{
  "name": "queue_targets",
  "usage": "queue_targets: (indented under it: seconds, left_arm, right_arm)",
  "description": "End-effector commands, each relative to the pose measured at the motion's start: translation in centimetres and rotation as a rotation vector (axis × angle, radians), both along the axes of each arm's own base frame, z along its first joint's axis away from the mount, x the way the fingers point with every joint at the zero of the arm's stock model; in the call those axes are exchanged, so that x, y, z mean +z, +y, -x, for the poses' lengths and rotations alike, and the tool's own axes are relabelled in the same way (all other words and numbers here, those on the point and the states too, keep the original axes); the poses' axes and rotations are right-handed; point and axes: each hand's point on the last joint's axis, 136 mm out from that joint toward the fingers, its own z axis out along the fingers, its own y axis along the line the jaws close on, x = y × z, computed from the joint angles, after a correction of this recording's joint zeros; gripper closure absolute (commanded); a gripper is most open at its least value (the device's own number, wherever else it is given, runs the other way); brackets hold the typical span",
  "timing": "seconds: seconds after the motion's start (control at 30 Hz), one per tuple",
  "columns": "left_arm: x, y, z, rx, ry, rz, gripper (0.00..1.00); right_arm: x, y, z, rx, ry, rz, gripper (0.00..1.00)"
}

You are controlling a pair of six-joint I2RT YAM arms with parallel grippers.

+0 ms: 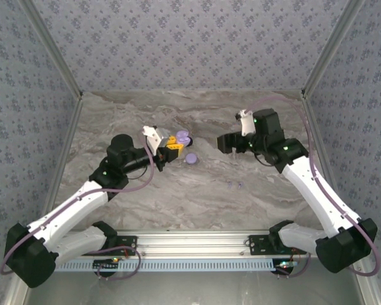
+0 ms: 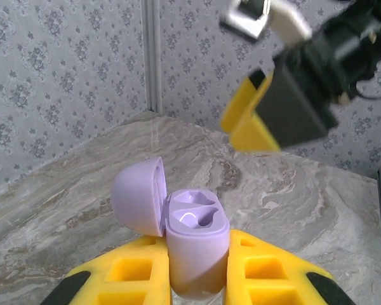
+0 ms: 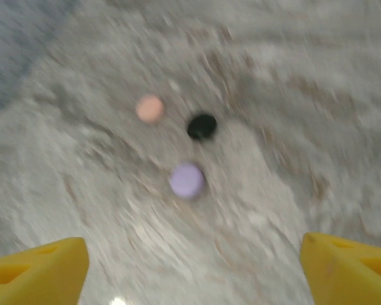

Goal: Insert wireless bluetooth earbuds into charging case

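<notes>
Two lavender buds (image 1: 230,185) loose on table (image 1: 178,206); L fingers (image 2: 133,276) clamp 1 open lavender case (image 2: 193,248), R fingers (image 3: 41,262) spread, empty.

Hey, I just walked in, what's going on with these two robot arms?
The left gripper is clamped on a lavender charging case, whose lid is flipped open and whose two wells are empty. The right gripper hangs open above the table with nothing in it. Two lavender earbuds lie loose on the table, nearer the arm bases, not yet picked up. A small round lavender disc lies on the table close to the held one.
</notes>
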Motion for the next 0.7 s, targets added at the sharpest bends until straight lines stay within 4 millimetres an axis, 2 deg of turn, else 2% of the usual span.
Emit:
queue_targets:
  seconds: [0.0, 0.1, 0.2, 0.37, 0.47, 0.67]
  left_arm:
    - [1.1, 0.3, 0.4, 0.007, -0.051, 0.013, 1.0]
    - [1.0, 0.3, 0.4, 0.008, -0.048, 0.011, 1.0]
    - [0.9, 0.3, 0.3, 0.01, -0.045, 0.009, 1.0]
    - [0.7, 0.4, 0.3, 0.01, -0.04, 0.006, 1.0]
    - [0.6, 0.4, 0.4, 0.012, -0.036, 0.006, 1.0]
    - [0.7, 0.5, 0.5, 0.011, -0.038, 0.006, 1.0]
  right_arm:
    - [-7.7, -2.8, 3.5, -0.112, 0.316, 0.144, 0.19]
    - [-11.6, -4.8, 4.5, -0.178, 0.417, 0.256, 0.29]
    - [-14.2, -7.0, 4.7, -0.264, 0.463, 0.346, 0.36]
    - [-17.8, -7.6, 5.3, -0.296, 0.55, 0.347, 0.43]
    - [-19.2, -7.2, 5.4, -0.284, 0.593, 0.318, 0.47]
    - [-20.3, -7.0, 5.3, -0.28, 0.623, 0.318, 0.52]
